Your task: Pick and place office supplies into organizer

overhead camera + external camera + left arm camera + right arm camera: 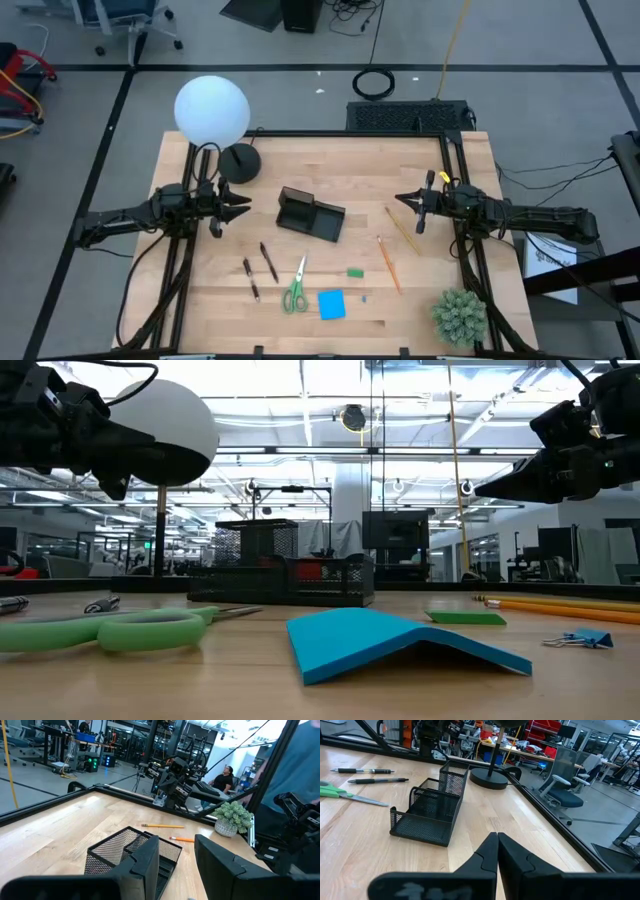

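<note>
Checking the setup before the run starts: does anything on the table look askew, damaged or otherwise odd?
One thing: the blue sticky-note pad does not lie flat; in the low view it is bent up into a ridge, like a small tent. The organizer sits skewed to the table's edges, its compartments bare. Nothing looks spilled or broken.

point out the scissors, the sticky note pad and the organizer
scissors point(294, 296), high view, green handles
sticky note pad point(331, 305), high view, middle of the blue top
organizer point(322, 222), high view, lower flat compartment

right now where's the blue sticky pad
In the high view the blue sticky pad lies near the table's front edge, just right of the scissors and below-left of the green eraser.
</note>
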